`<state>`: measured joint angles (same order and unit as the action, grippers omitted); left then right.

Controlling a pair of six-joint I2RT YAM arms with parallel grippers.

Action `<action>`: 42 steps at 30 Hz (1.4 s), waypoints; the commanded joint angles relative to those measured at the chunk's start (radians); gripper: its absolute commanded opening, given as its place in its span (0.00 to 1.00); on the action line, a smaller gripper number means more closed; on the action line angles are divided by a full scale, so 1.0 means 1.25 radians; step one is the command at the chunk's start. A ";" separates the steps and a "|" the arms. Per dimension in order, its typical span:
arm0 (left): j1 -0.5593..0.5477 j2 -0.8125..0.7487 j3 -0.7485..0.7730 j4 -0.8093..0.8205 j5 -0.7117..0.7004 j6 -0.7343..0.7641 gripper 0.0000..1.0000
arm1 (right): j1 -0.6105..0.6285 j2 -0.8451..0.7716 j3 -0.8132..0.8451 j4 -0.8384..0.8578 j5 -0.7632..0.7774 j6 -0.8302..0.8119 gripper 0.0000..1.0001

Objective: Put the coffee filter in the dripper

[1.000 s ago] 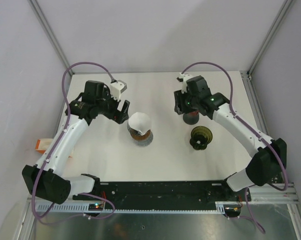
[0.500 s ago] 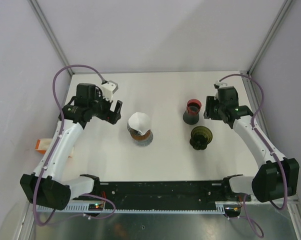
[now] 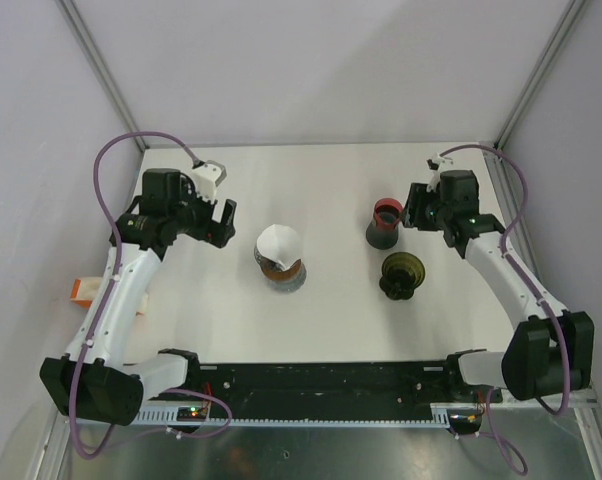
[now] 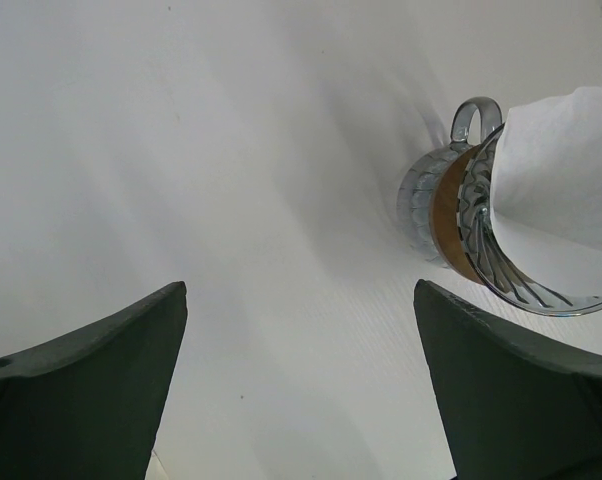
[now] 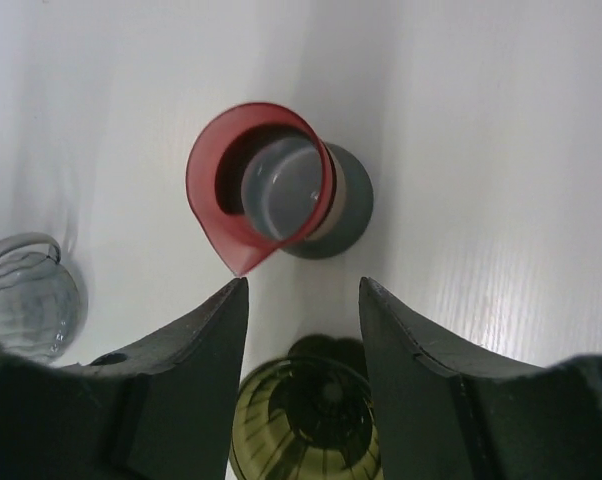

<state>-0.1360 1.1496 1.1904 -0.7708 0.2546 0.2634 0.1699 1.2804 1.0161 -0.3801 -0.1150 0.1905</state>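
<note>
Arms withdrawn outward since earlier: left hand [image 3: 224, 222] wide open, empty; right hand [image 3: 413, 212] half open, empty; white paper cone filter [image 3: 278, 243] sits proud in clear ribbed glass dripper [image 3: 283, 273], liable to tip out if brushed.

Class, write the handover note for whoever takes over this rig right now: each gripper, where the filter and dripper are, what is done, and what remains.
Left gripper: open, empty, to the left of the glass dripper and apart from it.
Right gripper: open, empty, beside the red-rimmed pitcher and not touching it. A green dripper stands next to the pitcher.
White filter: inside the glass dripper, its top standing above the rim.
Done: the filter appears placed.
Left: probably moving the red-rimmed pitcher.
</note>
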 commanded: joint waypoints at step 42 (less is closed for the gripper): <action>0.024 -0.042 -0.002 0.020 0.024 0.022 1.00 | 0.319 0.232 0.208 -0.201 -0.118 -0.618 0.00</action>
<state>-0.1154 1.1336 1.1904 -0.7704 0.2687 0.2714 0.5308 1.6138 1.2526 -0.4866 -0.2214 -0.3943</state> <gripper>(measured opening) 0.995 0.036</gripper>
